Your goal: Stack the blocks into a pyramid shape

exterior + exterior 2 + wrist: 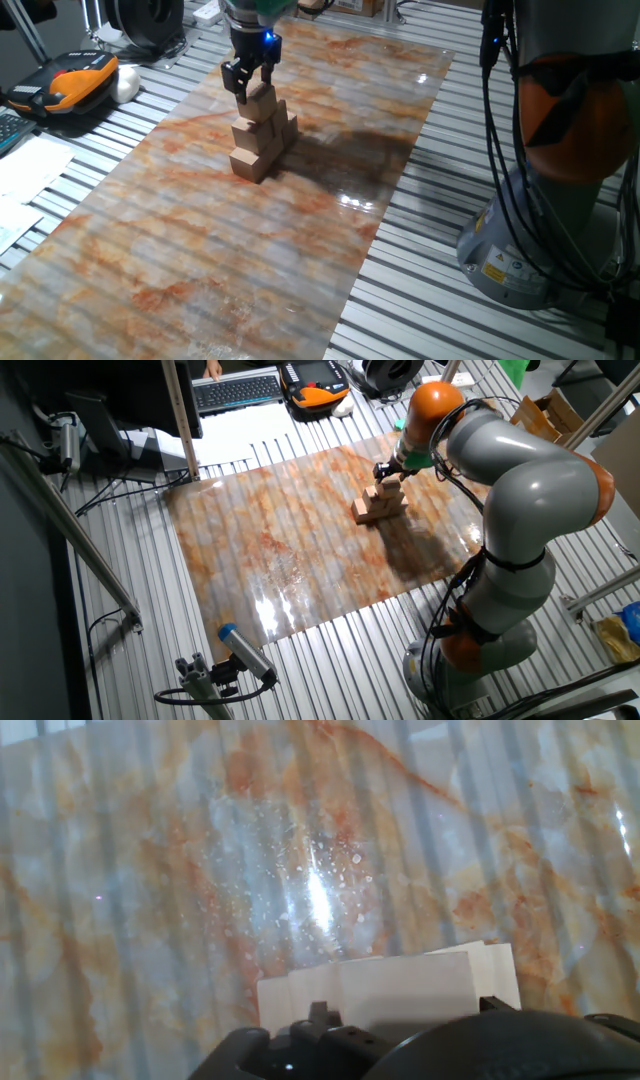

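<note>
Nearest the one fixed view, the marbled orange-and-grey sheet (200, 260) lies bare across the slatted metal table (440, 300), its near and right edges running well clear of anything standing on it. Farther in, towards the sheet's far half, stands the pyramid shape (262, 135) of tan wooden blocks: a stepped pile with a row at the base, a shorter row above and a top block (260, 98) at the peak. The pile sits well inside every edge of the sheet, with open surface on all sides of it. The gripper (249, 84) hangs directly over the peak, its two dark fingers (232, 78) flanking the top block at its sides; whether they press on it or stand just off it cannot be told. In the hand view pale block faces (400, 990) fill the lower middle just beyond the gripper body, with bare sheet above. Beyond the sheet's far left corner lie an orange-and-black handheld unit (75, 80) and papers (30, 170). In the other fixed view a keyboard (237, 390) rests past the far edge, and the arm (520, 470) arches in from the right.
</note>
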`<state>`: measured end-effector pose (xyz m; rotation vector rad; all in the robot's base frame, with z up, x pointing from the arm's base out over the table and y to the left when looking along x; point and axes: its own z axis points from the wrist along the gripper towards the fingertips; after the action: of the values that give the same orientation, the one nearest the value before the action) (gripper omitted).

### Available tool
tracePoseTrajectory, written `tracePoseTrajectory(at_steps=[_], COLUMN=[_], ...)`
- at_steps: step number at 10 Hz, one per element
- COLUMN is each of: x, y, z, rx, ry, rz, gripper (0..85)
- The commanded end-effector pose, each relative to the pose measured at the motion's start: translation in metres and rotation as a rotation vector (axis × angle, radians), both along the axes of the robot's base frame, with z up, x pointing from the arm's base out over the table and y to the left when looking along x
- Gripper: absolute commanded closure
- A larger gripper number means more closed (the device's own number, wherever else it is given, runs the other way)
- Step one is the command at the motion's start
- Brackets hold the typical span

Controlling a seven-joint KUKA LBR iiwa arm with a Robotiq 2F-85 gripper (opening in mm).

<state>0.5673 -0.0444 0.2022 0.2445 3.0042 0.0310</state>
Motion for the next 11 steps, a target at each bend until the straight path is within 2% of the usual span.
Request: tracePoseTrajectory(at_steps=[1, 2, 3, 4, 5, 7, 8, 11], x=[0.0015, 0.0031, 0.0036, 0.0039, 0.0035, 0.0044, 0.0047, 0.0049], y=[-0.001, -0.003, -0.005, -0.006, -0.007, -0.003, 0.001, 0.011], z=[0.009, 0.016, 0.015, 0.015, 0.017, 0.021, 0.024, 0.024], rx=[-0.001, 0.001, 0.014, 0.025, 0.034, 0.006, 0.010, -0.019], ry=[0.005, 0.008, 0.010, 0.043, 0.059, 0.070, 0.065, 0.038], rz=[0.007, 0.044, 0.065, 0.075, 0.108, 0.154, 0.191, 0.202], gripper=[17.0, 34.0, 51.0, 68.0, 85.0, 85.0, 85.0, 85.0])
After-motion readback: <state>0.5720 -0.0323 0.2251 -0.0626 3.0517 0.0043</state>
